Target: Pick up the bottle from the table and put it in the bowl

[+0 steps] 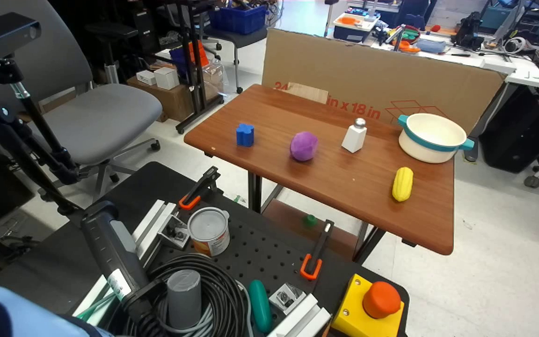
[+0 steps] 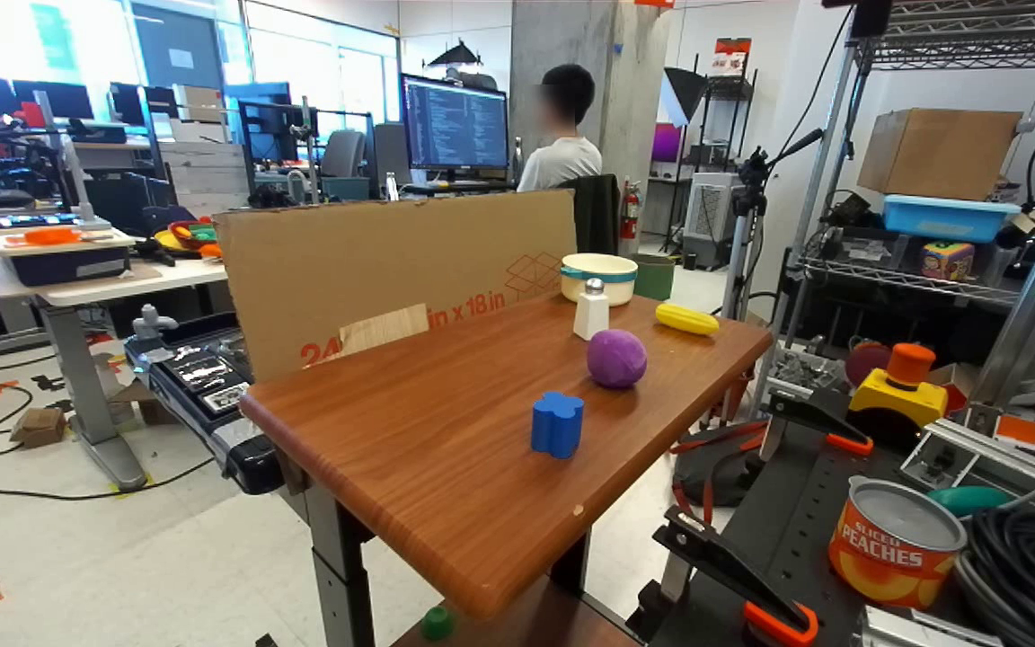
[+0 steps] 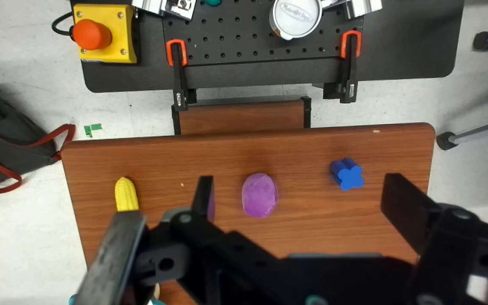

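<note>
White and upright, the bottle (image 1: 354,137) with its grey metal cap stands on the brown table (image 1: 260,105), between the purple roundish object (image 1: 303,146) and the cream bowl (image 1: 421,150) with a teal band and handles. Both exterior views show you that the bottle is near the bowl yet apart from it, and that the bowl sits close to the cardboard panel (image 1: 382,70) along the table's edge. Your gripper (image 3: 301,203) shows in the wrist view with its fingers spread wide; in that picture the purple object appears between them, on the tabletop beyond, as does the blue flower-shaped block (image 3: 347,174). From that camera the bottle is hidden from you behind the gripper's body, and only slivers of the bowl peek out low down. You can see the yellow corn-like piece (image 1: 403,184) lying near the bowl, one end covered by the gripper in the wrist view. Near the table stands a black cart (image 3: 261,74) with a yellow box (image 3: 121,30) on it.
</note>
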{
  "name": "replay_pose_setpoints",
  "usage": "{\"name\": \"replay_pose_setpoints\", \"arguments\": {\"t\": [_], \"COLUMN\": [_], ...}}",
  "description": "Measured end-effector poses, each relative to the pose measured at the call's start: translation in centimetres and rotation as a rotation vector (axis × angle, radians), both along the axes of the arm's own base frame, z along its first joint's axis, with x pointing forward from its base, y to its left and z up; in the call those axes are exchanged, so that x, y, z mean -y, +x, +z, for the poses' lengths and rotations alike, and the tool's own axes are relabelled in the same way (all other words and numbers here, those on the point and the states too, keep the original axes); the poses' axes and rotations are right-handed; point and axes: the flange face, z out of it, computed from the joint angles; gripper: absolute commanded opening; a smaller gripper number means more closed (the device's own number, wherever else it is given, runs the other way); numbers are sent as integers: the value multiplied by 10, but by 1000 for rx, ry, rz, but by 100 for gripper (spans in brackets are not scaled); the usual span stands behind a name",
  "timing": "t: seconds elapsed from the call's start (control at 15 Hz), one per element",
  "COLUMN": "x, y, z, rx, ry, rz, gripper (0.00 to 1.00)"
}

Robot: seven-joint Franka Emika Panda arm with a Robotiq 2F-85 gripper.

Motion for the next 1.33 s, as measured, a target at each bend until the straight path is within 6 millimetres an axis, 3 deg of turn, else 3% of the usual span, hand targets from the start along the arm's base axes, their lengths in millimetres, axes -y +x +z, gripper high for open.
{"name": "replay_pose_setpoints", "arguments": {"t": [0.27,0.47,1.33], "x": [0,5,62], "y": [1,17,170], "z": [-2,-16,-132], "rx": [6,25,34], "ry": [-4,-7,-46], "rz": [-2,-46,-259], "gripper": [100,100,100]}}
